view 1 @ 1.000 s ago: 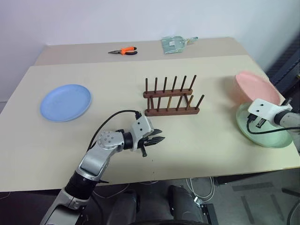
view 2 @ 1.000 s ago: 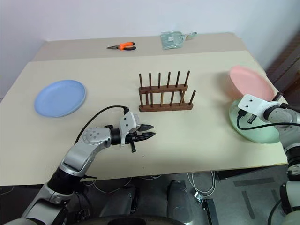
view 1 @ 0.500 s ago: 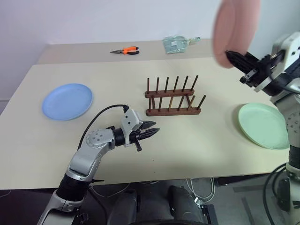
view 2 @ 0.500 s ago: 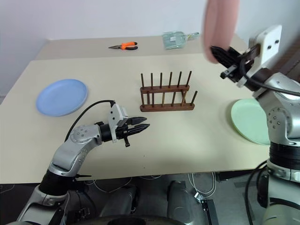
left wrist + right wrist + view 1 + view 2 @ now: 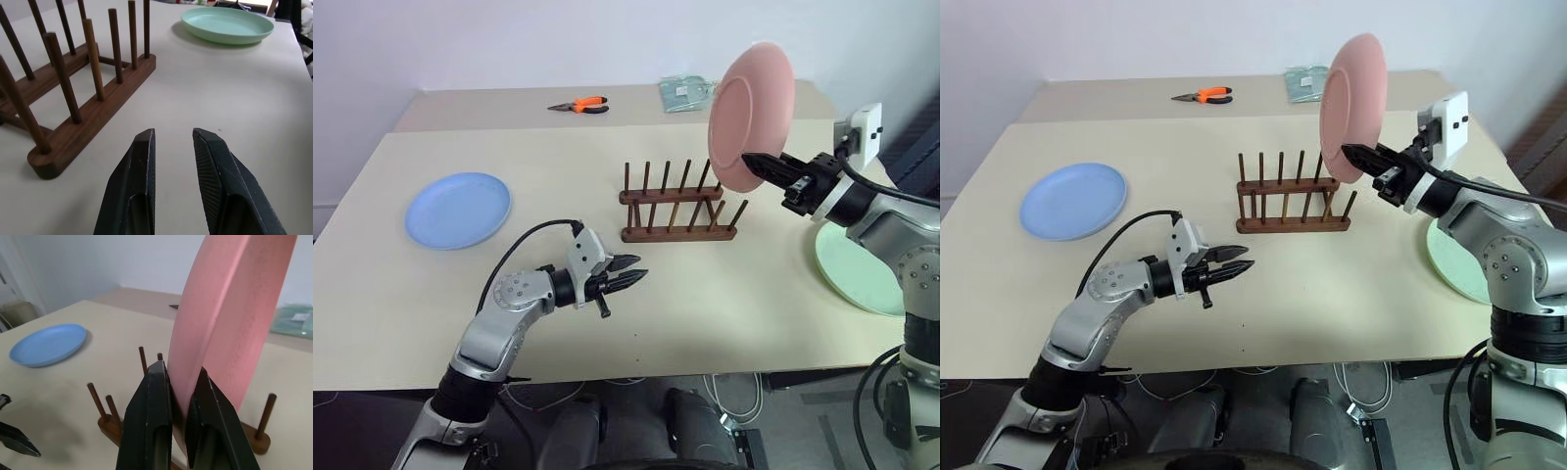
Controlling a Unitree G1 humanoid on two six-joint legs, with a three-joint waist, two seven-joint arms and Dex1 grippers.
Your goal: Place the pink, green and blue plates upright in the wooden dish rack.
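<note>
My right gripper [image 5: 756, 162] is shut on the lower rim of the pink plate [image 5: 751, 108]. It holds the plate upright in the air above the right end of the wooden dish rack [image 5: 680, 208]. In the right wrist view the pink plate [image 5: 230, 308] rises from between my fingers [image 5: 151, 401], with the rack's pegs [image 5: 105, 406] beneath. The blue plate [image 5: 458, 210] lies flat at the table's left. The green plate [image 5: 855, 279] lies flat at the right, partly behind my right arm. My left gripper [image 5: 632, 275] hovers low in front of the rack, slightly open and empty.
Orange-handled pliers [image 5: 579, 104] and a pale green packet [image 5: 685, 92] lie on the far table behind the rack. The rack's pegs [image 5: 93, 63] stand close to my left gripper [image 5: 172, 134]. The table's front edge runs beneath my left arm.
My right gripper took the pink plate off the green plate, raised it high, then brought it left and lower, upright above the rack's right end. My left gripper hardly moved.
</note>
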